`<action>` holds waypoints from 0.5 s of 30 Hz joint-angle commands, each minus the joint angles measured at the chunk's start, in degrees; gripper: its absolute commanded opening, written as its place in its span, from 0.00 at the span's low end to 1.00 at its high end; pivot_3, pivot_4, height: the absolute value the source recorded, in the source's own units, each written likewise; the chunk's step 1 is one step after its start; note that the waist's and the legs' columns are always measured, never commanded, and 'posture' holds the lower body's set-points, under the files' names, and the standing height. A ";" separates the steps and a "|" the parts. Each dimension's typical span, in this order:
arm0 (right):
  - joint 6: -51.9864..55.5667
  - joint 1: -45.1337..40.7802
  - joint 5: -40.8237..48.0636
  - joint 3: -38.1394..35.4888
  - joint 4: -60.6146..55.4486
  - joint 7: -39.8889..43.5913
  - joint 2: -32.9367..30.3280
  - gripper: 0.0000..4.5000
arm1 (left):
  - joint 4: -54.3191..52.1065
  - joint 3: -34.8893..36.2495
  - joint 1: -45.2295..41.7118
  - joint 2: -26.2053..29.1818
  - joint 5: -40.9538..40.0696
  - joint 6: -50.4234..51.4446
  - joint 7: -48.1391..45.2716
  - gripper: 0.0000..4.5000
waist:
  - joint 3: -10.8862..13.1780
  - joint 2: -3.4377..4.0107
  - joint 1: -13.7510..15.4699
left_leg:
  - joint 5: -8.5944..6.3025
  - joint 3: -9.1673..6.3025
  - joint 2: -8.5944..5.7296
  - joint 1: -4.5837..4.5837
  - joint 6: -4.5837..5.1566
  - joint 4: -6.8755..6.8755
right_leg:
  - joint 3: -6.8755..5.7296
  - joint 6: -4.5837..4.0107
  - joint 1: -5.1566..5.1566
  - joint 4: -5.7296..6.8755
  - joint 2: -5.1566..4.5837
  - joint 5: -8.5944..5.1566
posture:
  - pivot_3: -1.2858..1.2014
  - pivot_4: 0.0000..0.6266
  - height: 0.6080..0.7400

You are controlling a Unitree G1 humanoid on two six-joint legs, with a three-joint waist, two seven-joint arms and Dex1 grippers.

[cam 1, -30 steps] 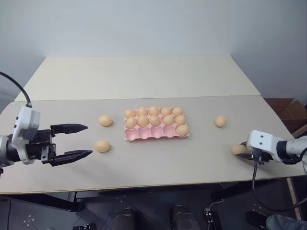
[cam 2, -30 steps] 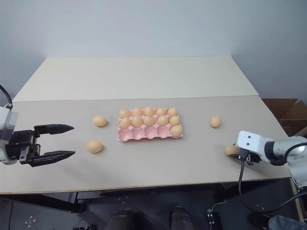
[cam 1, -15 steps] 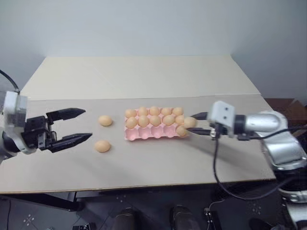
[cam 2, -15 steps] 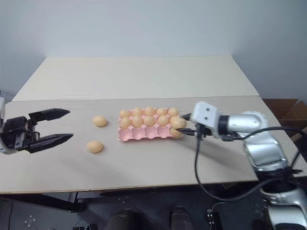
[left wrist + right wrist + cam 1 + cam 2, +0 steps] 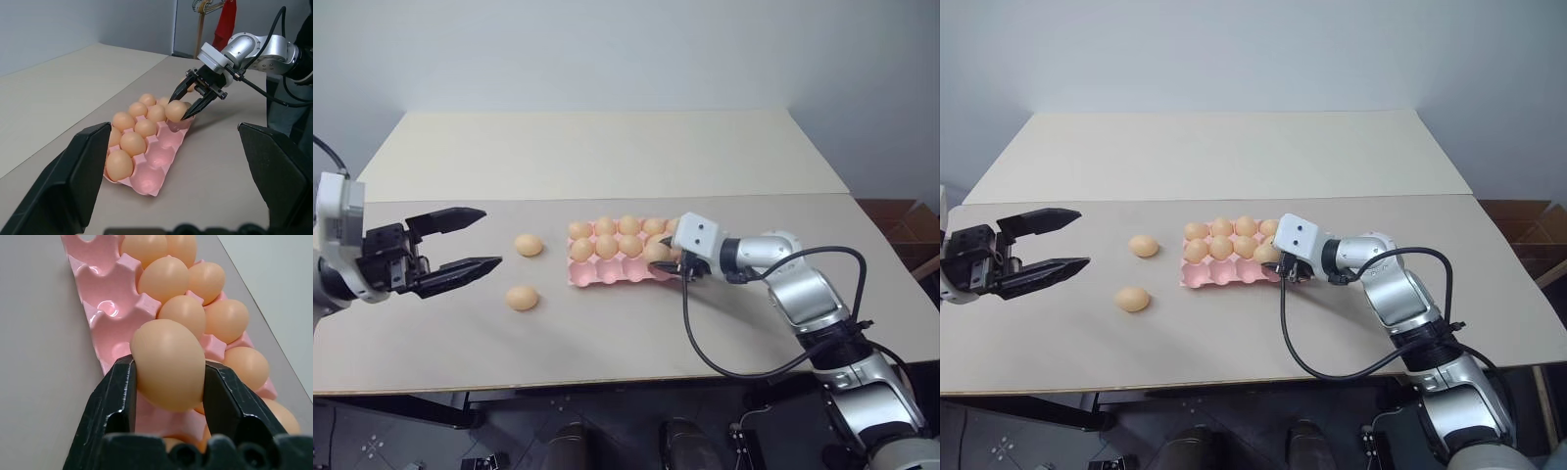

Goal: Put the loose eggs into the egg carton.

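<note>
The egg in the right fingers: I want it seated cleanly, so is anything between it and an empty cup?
Nothing visible. The egg, between the right gripper's fingers, hangs over the egg carton's near row, whose cups sit open except the filled one at the right end.

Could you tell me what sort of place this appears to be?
Probably an indoor lab or test room: a plain beige table against a bare wall, and a cardboard box on the floor beside it.

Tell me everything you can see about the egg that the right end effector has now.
The egg is smooth, pale orange-tan and oval, with no visible crack. It sits between the two black fingers of the right end effector, which touch it on both sides. It hangs just above the pink egg carton, over its near row at the right end.
</note>
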 commanded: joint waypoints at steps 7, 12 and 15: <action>5.96 0.77 -0.07 -4.42 -6.33 -2.41 -2.10 1.00 | -0.85 1.67 0.54 0.12 -1.38 -0.01 -0.52 1.00 | 0.00 0.00 0.05 | 0.01 0.00 0.01 0.00 -0.01 0.00 | 0.00 -0.01 -0.02 0.01 0.02 0.01 | 0.52 0.24 1.00; 11.89 3.61 5.05 -9.53 -16.33 -0.80 -5.37 1.00 | -0.85 1.33 1.09 0.61 -1.10 0.04 -1.44 1.00 | 0.00 0.00 0.05 | 0.00 -0.03 0.01 -0.05 0.00 0.00 | -0.01 0.01 -0.03 -0.02 0.00 0.03 | 0.52 0.24 1.00; 13.49 7.56 8.67 -13.63 -21.75 1.67 -9.48 1.00 | -0.76 1.41 2.10 1.07 -0.26 -0.29 -2.40 1.00 | 0.00 0.00 0.14 | 0.00 -0.03 0.01 0.00 0.00 0.00 | -0.03 0.01 0.01 -0.02 0.01 0.03 | 0.52 0.24 1.00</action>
